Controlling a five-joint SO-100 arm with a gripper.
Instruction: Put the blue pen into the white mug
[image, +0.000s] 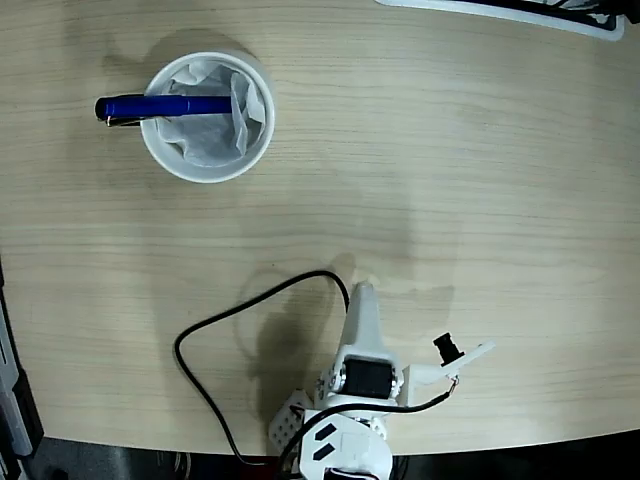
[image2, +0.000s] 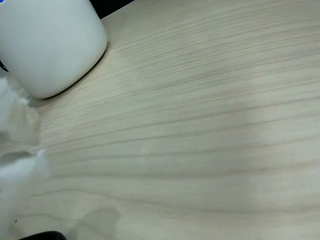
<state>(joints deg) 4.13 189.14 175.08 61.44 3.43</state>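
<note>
The white mug (image: 207, 117) stands at the upper left of the fixed view, its inside lined with crumpled white paper. The blue pen (image: 160, 106) lies nearly level across the mug's left rim. One end rests inside on the paper and the clip end sticks out to the left. My gripper (image: 362, 293) is far from both, near the bottom middle, folded back over the arm's base and pointing up the picture; its fingers look shut with nothing in them. In the wrist view the mug (image2: 50, 40) fills the upper left corner and a blurred white finger (image2: 17, 150) shows at the left edge. The pen is out of that view.
A black cable (image: 215, 320) loops on the table left of the arm. A white flat object with dark parts (image: 520, 12) lies along the top right edge. The table's front edge (image: 120, 440) runs beside the arm's base.
</note>
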